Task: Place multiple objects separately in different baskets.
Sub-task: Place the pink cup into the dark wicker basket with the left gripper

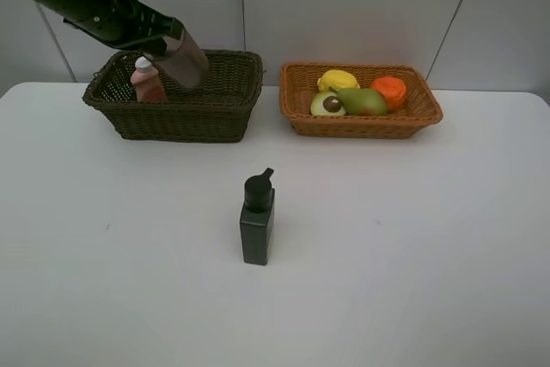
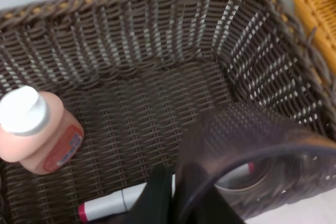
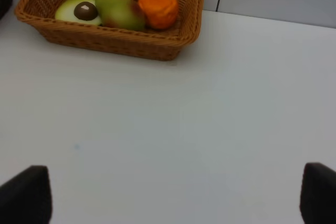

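My left gripper is shut on the translucent pinkish cup, which hangs tilted over the dark olive-brown basket. Inside that basket stand the peach-pink white-capped bottle and, on the floor, the white pink-tipped marker. The dark pump bottle stands upright on the table's middle. The orange-tan basket holds the lemon, avocado half, pear and orange. My right gripper is open above bare table.
The white table stretches wide in front of both baskets. A pale panelled wall rises right behind them. The two baskets sit side by side with a narrow gap between.
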You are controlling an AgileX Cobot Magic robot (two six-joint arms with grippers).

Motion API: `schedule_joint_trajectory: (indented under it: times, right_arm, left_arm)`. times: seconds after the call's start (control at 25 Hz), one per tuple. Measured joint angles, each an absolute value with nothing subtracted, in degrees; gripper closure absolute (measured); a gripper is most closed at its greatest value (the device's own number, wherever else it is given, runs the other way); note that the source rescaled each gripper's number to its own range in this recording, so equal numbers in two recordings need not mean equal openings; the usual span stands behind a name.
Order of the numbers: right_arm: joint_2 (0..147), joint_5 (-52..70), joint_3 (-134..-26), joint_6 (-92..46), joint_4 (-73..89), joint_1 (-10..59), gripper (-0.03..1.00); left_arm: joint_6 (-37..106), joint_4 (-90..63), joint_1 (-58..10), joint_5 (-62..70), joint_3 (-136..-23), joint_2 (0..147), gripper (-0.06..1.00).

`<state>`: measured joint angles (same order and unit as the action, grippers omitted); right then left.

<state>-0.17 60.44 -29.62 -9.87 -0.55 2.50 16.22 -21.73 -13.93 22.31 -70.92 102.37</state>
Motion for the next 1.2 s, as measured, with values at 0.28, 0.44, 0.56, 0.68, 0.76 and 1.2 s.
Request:
schedule_joint_trajectory:
  times: [0.28, 0.44, 0.56, 0.68, 0.76, 1.2]
  right_arm:
    - [-0.2, 60.4, -29.6, -9.9, -0.6, 2.5, -0.03]
    - [-0.2, 60.4, -29.6, -9.9, -0.6, 2.5, -0.03]
    - [-0.2, 60.4, -29.6, -9.9, -0.6, 2.5, -0.03]
    - [-0.2, 60.4, -29.6, -9.9, -0.6, 2.5, -0.03]
    - [-0.2, 60.4, -29.6, -9.9, -0.6, 2.5, -0.03]
    - [-0.2, 60.4, -29.6, -9.9, -0.6, 2.5, -0.03]
  left_arm:
    - [16.3, -21.7, -13.9, 19.8, -70.9, 104.6, 0.94]
    - [16.4, -20.9, -13.9, 19.9, -70.9, 104.7, 0.94]
    - [16.4, -18.4, -13.9, 20.0, -70.9, 104.7, 0.94]
    - [16.4, -17.5, -13.9, 20.0, -70.9, 104.7, 0.94]
    - [16.4, -17.4, -13.9, 20.0, -70.9, 104.7, 0.94]
    - [13.9, -17.4, -13.9, 19.8, -70.9, 104.7, 0.94]
